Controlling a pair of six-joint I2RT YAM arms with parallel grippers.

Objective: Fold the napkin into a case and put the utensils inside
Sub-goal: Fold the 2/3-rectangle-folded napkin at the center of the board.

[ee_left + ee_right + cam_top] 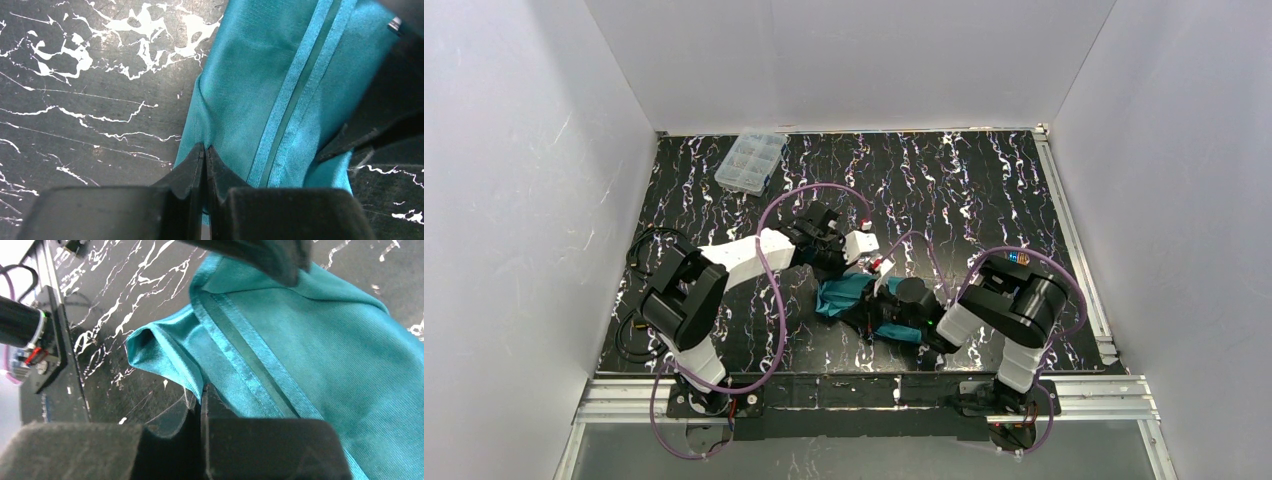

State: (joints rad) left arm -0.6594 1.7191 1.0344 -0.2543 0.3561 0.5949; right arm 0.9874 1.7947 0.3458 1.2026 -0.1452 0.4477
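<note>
The teal-green napkin lies bunched on the black marbled table between the two arms, its lighter blue hem showing. My left gripper is shut on the napkin's far edge; in the left wrist view the jaws pinch the cloth. My right gripper is shut on the near edge; in the right wrist view the jaws clamp a fold of the cloth. The case is not formed. The utensils are out of view.
A clear plastic compartment box stands at the table's far left. White walls enclose the table on three sides. An aluminium rail runs along the right edge and another along the front.
</note>
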